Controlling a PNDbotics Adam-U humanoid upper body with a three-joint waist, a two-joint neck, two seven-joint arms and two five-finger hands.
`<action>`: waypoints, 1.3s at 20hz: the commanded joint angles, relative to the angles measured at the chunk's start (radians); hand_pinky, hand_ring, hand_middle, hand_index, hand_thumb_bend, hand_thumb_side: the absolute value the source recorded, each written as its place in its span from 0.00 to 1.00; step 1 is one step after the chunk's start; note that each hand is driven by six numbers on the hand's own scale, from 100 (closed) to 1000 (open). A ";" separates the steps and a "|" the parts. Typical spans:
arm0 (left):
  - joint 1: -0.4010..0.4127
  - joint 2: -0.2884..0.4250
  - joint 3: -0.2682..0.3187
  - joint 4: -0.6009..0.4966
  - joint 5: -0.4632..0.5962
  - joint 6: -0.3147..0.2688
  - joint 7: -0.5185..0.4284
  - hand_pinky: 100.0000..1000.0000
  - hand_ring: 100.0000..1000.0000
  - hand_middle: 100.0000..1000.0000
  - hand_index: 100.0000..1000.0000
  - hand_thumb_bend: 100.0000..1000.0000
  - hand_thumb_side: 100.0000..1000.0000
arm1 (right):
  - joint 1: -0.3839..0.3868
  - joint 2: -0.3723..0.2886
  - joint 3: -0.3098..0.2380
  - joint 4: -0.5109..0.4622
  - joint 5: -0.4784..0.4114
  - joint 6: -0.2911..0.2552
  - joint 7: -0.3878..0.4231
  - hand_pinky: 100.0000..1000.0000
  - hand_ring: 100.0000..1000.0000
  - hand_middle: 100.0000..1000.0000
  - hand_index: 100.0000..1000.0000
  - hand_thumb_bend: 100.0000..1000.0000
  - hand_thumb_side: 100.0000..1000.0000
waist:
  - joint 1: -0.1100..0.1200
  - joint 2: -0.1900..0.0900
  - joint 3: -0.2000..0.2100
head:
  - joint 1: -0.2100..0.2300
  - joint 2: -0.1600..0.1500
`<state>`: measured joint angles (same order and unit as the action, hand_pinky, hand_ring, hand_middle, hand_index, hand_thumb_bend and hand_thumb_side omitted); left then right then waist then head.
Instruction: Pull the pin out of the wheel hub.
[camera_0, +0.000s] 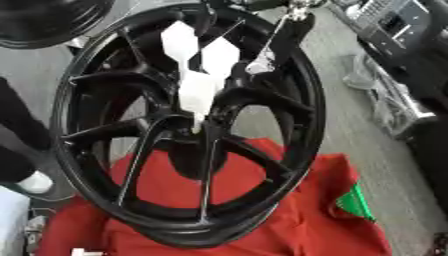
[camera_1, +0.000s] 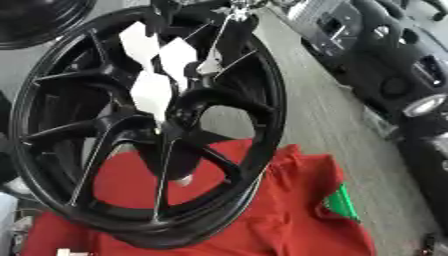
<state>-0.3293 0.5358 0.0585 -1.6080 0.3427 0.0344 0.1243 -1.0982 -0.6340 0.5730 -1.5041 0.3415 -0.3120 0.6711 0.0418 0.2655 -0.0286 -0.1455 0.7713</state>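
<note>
A dark arm comes in from the far right corner and reaches over the top of the wheel (camera_0: 188, 135). The right robot hand (camera_0: 278, 37) is at the far rim, dark with silver bits. I cannot tell if it is open, shut or holding something.

The big black wheel lies flat. The wheel hub (camera_0: 194, 131) is in the middle, where the spokes meet. Three white pieces (camera_0: 198, 90) show just above the hub, and the lowest one gets thin and points into it. I cannot tell if this is the pin.

The wheel lies on a red cloth (camera_0: 306, 225). A green bit (camera_0: 354, 202) shows at the cloth's right edge. The floor (camera_0: 359, 135) is grey. Another black wheel (camera_0: 48, 22) is at the far left. Dark equipment is on the right.
</note>
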 joint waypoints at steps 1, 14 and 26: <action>-0.010 0.020 0.013 -0.013 0.000 -0.004 0.000 0.80 0.75 0.70 0.79 0.00 0.81 | -0.009 -0.011 -0.015 0.006 0.013 -0.013 -0.001 0.80 0.75 0.70 0.79 0.25 0.13 | 0.000 -0.014 0.002 | -0.003 -0.005; -0.005 0.020 0.013 -0.010 0.000 -0.003 -0.001 0.80 0.75 0.70 0.79 0.00 0.82 | 0.027 -0.048 -0.027 -0.011 0.024 -0.029 -0.014 0.79 0.75 0.70 0.79 0.24 0.14 | 0.003 -0.004 0.007 | -0.008 -0.015; -0.004 0.017 0.013 -0.010 -0.002 -0.002 -0.005 0.81 0.75 0.71 0.78 0.00 0.82 | 0.019 -0.036 -0.040 0.007 0.012 -0.015 -0.037 0.80 0.75 0.70 0.79 0.22 0.11 | 0.005 0.003 0.012 | -0.013 -0.024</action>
<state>-0.3257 0.5355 0.0589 -1.6080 0.3427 0.0347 0.1239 -1.0569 -0.6557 0.5490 -1.4964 0.3562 -0.3301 0.6379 0.0460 0.2836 -0.0183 -0.1545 0.7615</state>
